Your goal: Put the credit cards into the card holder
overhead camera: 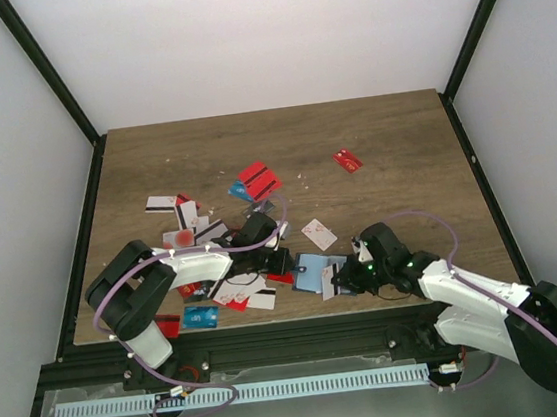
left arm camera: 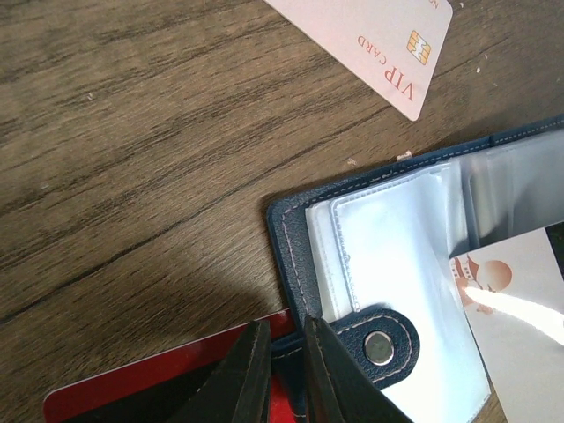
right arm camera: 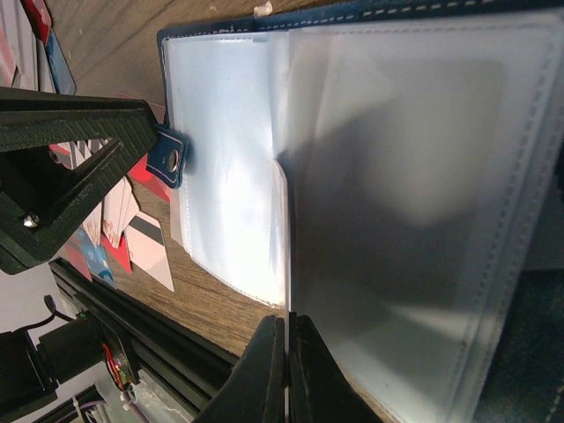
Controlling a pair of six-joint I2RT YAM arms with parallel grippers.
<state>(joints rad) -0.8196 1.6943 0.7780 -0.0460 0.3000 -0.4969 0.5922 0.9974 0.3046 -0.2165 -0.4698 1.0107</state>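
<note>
The wooden table carries a loose scatter of credit cards on its left half, red, white and striped, some overlapping; one blue card lies near the front edge. The left gripper sits low at the right end of this scatter. Its fingers are slightly open at the dark blue edge of the card holder, just beside the tab clasp. A red card lies flat on the wood under that claw. A white card marked VIP rests on the table beyond the holder, near it but apart. The card holder lies open on the table near the front edge, between the two claws, with its clear sleeves facing up. A white card with an orange mark shows at the sleeves. The right gripper is clenched at the holder's near side, with this white card held between its fingers. Further right and back, a single red card lies well apart from the rest.
</note>
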